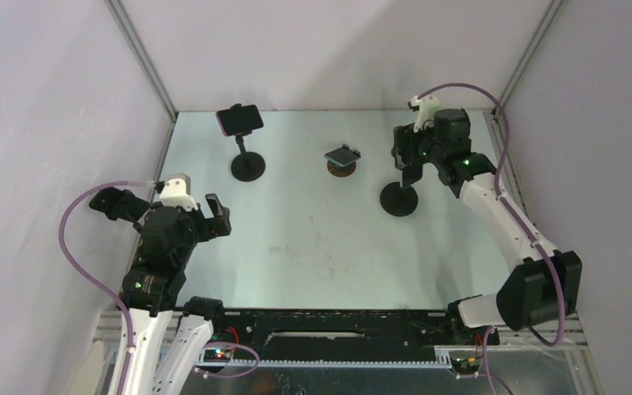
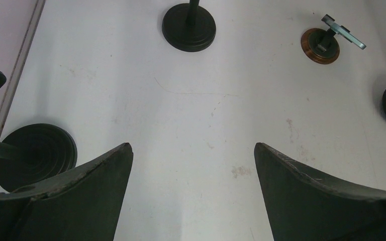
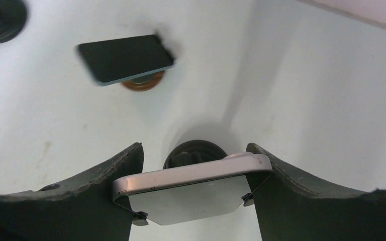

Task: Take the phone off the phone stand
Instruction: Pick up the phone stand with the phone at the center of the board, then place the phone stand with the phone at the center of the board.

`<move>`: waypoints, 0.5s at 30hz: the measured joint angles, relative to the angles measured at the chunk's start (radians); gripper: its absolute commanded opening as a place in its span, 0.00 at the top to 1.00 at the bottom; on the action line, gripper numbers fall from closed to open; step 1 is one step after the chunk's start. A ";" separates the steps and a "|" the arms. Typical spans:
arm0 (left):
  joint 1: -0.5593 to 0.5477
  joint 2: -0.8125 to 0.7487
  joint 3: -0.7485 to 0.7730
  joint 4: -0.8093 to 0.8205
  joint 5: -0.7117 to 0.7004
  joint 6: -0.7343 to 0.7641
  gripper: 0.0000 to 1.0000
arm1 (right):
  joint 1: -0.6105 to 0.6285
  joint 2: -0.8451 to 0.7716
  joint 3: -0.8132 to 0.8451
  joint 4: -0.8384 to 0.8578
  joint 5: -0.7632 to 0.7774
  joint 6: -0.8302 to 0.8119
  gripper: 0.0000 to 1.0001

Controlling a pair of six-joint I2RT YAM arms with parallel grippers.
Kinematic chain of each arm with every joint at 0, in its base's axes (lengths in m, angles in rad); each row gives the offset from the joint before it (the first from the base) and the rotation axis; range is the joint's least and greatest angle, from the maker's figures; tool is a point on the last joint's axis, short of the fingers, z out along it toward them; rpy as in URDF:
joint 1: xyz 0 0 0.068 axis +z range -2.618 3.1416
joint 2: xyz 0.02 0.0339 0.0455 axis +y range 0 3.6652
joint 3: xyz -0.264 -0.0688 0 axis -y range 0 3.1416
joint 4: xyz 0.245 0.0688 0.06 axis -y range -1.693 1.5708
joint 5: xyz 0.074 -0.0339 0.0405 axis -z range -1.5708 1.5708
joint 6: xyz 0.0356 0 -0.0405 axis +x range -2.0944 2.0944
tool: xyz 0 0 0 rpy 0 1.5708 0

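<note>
At the left, the left pincer [image 2: 192, 148] is hanging wide open over the tabletop [image 2: 221, 110], holding nothing. Farther right, the right pincer [image 3: 195, 150] is squeezing the phone [image 3: 186, 198] by two opposite edges, directly above the stand [image 1: 399, 199]; whether the stand is gripping it I cannot tell. This lift is probably calling for a slow, straight pull, so the stand is not tipping.

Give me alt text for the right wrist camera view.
The right gripper is shut on a silver phone, with its stand's round black base visible just beyond. Farther off, upper left, a dark phone sits tilted on a brown-based stand on the white table.
</note>
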 measured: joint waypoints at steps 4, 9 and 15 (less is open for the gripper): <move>0.000 0.008 0.000 0.000 0.000 0.000 0.02 | 0.127 -0.081 -0.024 -0.016 -0.001 -0.018 1.00; 0.000 0.008 0.000 0.000 0.000 0.000 0.02 | 0.327 -0.141 -0.031 -0.024 0.014 -0.050 1.00; 0.000 0.009 0.000 0.000 0.000 0.000 0.02 | 0.587 -0.161 -0.083 -0.022 0.009 -0.077 1.00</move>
